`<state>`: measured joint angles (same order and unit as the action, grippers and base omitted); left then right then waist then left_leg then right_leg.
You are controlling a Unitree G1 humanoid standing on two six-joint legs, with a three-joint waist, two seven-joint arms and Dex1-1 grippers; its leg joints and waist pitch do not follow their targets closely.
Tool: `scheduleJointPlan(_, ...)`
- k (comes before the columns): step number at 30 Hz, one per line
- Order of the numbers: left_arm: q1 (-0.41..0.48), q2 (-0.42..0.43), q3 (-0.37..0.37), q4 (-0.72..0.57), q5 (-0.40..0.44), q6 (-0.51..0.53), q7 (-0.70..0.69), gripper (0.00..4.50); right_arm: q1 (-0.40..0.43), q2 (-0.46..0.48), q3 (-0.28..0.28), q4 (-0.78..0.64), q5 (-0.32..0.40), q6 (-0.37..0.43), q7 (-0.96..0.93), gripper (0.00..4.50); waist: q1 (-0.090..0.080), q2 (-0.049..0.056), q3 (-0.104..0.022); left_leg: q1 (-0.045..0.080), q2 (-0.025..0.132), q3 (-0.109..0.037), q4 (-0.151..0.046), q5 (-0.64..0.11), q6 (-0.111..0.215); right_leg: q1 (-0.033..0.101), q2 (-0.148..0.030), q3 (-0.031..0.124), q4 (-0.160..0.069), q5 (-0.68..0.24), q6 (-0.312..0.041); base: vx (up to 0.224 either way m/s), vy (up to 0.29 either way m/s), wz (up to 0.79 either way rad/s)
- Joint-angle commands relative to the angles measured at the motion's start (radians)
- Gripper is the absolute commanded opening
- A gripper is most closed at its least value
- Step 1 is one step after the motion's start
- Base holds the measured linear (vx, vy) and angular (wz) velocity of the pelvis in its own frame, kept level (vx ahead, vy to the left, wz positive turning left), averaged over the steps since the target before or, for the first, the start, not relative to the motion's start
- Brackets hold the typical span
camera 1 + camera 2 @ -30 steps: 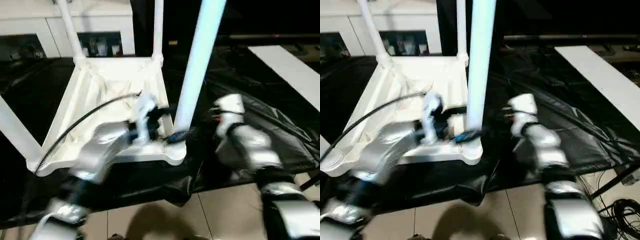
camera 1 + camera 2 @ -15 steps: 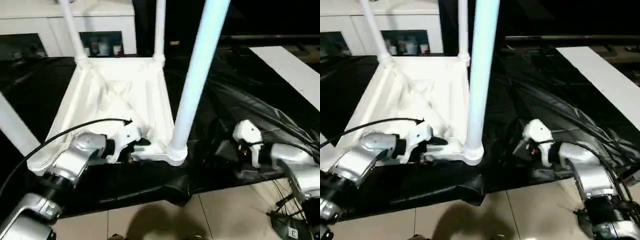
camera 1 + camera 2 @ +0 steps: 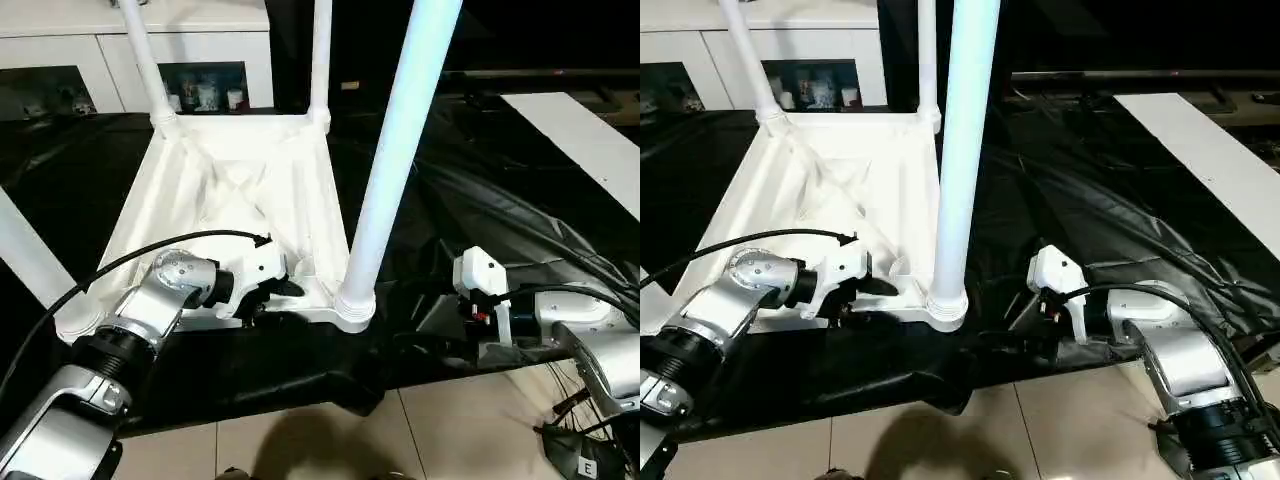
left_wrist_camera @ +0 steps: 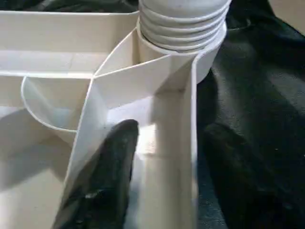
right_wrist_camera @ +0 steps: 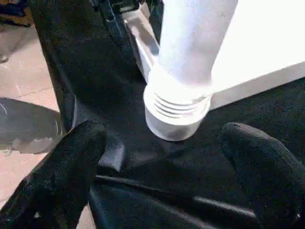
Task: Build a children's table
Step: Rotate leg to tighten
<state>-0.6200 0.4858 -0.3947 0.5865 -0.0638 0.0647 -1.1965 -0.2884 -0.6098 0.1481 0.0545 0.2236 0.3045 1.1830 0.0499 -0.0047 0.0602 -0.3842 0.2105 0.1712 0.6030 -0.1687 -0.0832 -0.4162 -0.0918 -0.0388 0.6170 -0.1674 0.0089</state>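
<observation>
Since the earlier frame the left gripper [image 4: 159,181] has drawn back from the base of the near leg [image 3: 400,150] to the tabletop's near rim, and the right arm has swung out so that the right gripper [image 5: 162,186] now faces the same corner from the other side.

The children's table lies upside down on a black sheet [image 3: 520,230]. Its ribbed tabletop [image 3: 235,190] faces up, and the legs stand upright in their corner sockets. The near leg sits in the near right corner socket [image 3: 352,305], its ridged collar showing.

The left gripper straddles the near rim wall just beside that socket. One black finger [image 4: 107,176] lies inside the rib channel and the other outside on the sheet, narrowed around the wall, though it cannot be told whether they press it. The right gripper is spread wide and holds nothing, its fingers either side of the socket and apart from it. A white cabinet [image 3: 190,40] stands behind.
</observation>
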Motion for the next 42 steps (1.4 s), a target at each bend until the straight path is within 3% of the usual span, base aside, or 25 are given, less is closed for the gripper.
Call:
scheduleJointPlan(1,-0.018,-0.001,0.017,0.012,-0.006,0.012,-0.018,2.23,-0.003,-0.007,0.001,-0.023,0.004,0.012,-0.004,4.31,0.006,-0.003,-0.074,0.015,0.009,0.007,-0.073,-0.253,0.036,0.052,-0.029,0.024,-0.071,-0.224,-0.227,0.000,0.000,0.00)
scheduleJointPlan(9,-0.023,0.000,0.017,0.016,-0.026,0.066,-0.077,1.48,0.007,-0.009,0.006,-0.056,0.011,0.042,-0.019,4.31,0.013,0.003,-0.075,0.017,0.009,0.007,-0.073,-0.250,0.029,0.055,-0.029,0.024,-0.068,-0.194,-0.238,0.000,0.000,0.00)
scheduleJointPlan(14,-0.023,0.002,0.014,0.016,-0.019,0.099,-0.085,1.27,0.014,-0.014,0.004,-0.063,0.011,0.050,-0.023,4.31,0.012,0.006,-0.074,0.018,0.009,0.006,-0.074,-0.263,0.024,0.054,-0.029,0.024,-0.070,-0.203,-0.238,0.000,0.000,0.00)
scheduleJointPlan(26,-0.005,0.020,0.005,0.015,0.020,0.110,-0.092,0.30,0.016,-0.005,0.002,-0.059,0.010,0.051,-0.041,4.31,0.011,0.004,-0.075,0.017,0.008,0.005,-0.074,-0.256,0.026,0.056,-0.029,0.023,-0.069,-0.200,-0.236,0.000,0.000,0.00)
scheduleJointPlan(33,0.042,0.005,0.028,-0.040,-0.009,0.146,-0.065,0.08,0.024,0.064,-0.008,-0.031,0.012,0.018,-0.104,4.31,0.004,0.008,-0.077,0.016,0.008,0.005,-0.075,-0.259,0.021,0.056,-0.028,0.023,-0.070,-0.203,-0.236,0.000,0.000,0.00)
scheduleJointPlan(34,0.058,-0.019,0.038,-0.060,-0.020,0.164,-0.033,0.08,0.026,0.088,-0.005,-0.023,0.003,0.000,-0.130,4.31,0.004,0.012,-0.077,0.017,0.008,0.004,-0.075,-0.258,0.021,0.055,-0.028,0.023,-0.068,-0.198,-0.239,0.000,0.000,0.00)
scheduleJointPlan(36,0.081,-0.089,0.057,-0.076,-0.028,0.171,0.065,0.08,0.021,0.139,0.005,0.011,-0.019,-0.026,-0.188,4.31,0.001,0.010,-0.076,0.016,0.007,0.007,-0.074,-0.260,0.022,0.053,-0.028,0.022,-0.070,-0.191,-0.243,0.000,0.000,0.00)
scheduleJointPlan(38,0.090,-0.114,0.055,-0.086,-0.029,0.170,0.086,0.08,0.016,0.159,0.009,0.029,-0.024,-0.027,-0.208,4.31,0.001,0.006,-0.076,0.016,0.004,0.008,-0.073,-0.266,0.025,0.054,-0.028,0.022,-0.077,-0.238,-0.232,0.000,0.000,0.00)
scheduleJointPlan(39,0.090,-0.114,0.055,-0.086,-0.029,0.170,0.086,0.08,0.016,0.159,0.009,0.029,-0.024,-0.027,-0.208,4.31,0.004,0.007,-0.076,0.016,0.003,0.008,-0.074,-0.262,0.028,0.054,-0.027,0.022,-0.079,-0.263,-0.216,0.000,0.000,0.00)
scheduleJointPlan(40,0.095,-0.124,0.046,-0.101,-0.028,0.182,0.086,0.08,0.008,0.164,0.019,0.052,-0.040,-0.043,-0.217,4.31,0.003,0.018,-0.075,0.016,0.004,0.006,-0.076,-0.278,0.027,0.053,-0.028,0.023,-0.081,-0.295,-0.201,0.000,0.000,0.00)
scheduleJointPlan(42,0.095,-0.131,0.046,-0.104,-0.023,0.182,0.094,0.08,0.003,0.165,0.023,0.064,-0.047,-0.053,-0.221,4.31,0.002,0.015,-0.074,0.017,0.002,0.006,-0.077,-0.298,0.025,0.051,-0.027,0.022,-0.087,-0.333,-0.181,0.000,0.000,0.00)
